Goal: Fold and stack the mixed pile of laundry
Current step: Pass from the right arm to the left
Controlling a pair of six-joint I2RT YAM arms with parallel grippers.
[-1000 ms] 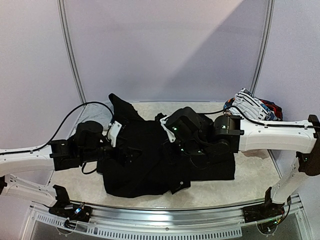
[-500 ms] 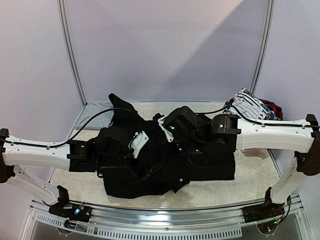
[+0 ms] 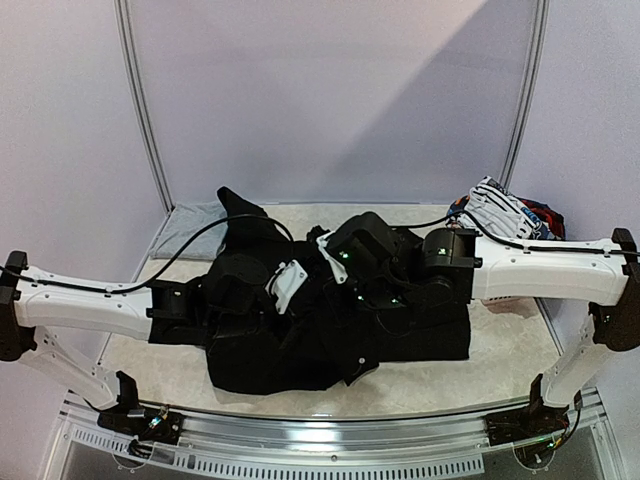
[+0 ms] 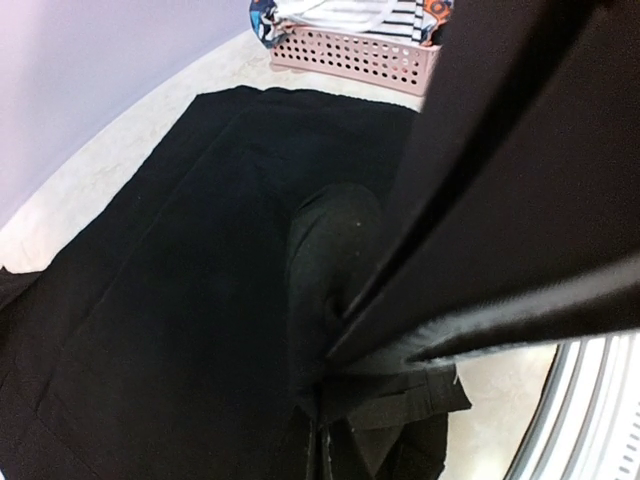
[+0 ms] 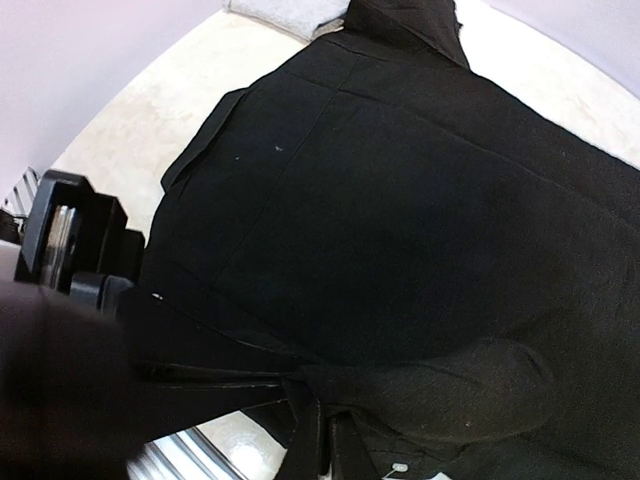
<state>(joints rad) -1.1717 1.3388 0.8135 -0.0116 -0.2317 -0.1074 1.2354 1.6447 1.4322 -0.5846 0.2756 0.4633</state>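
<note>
Large black garment lies spread across the middle of the table (image 3: 500, 365), with one end trailing off toward the far left. Left arm (image 3: 90, 300) reaches in from the left and right arm (image 3: 550, 270) from the right, both wrists raised well over the fabric and close together near centre. Left gripper (image 4: 345, 345): jaws closed, tips pinched onto a raised fold of the black cloth; its wrist cam shows the fabric humped up just past the tips. Right gripper (image 5: 295, 385): also closed, with a bunched ridge of the same black fabric caught at the tips and the rest of the garment lying fairly smooth beyond it. From overhead the fingertips are black on black, so I can't separate them from the cloth there. Light grey piece (image 3: 195, 228) lies flat at the far left of the table, right against the trailing end of the garment; can't tell whether they overlap. Rest of the pile is at the far right: white black-striped piece (image 3: 500, 205) on top, red and blue bits (image 3: 545, 215) around it, all sitting in the pink basket (image 4: 360, 58), which is mostly hidden behind the right arm in the overhead view. Basket stands apart from the garment, with bare tabletop between.
</note>
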